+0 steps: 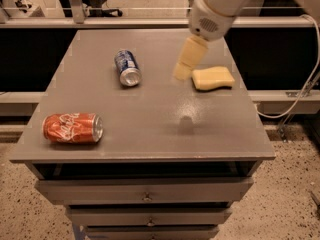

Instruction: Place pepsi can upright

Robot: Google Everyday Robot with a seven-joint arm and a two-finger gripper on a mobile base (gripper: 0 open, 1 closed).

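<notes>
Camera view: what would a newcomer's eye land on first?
The big white arm reaching in from the upper right, its gripper hanging over the grey table between the pepsi can and a yellow sponge. The pepsi can lies on its side at the back left, and a red cola can lies on its side near the front left edge.
</notes>
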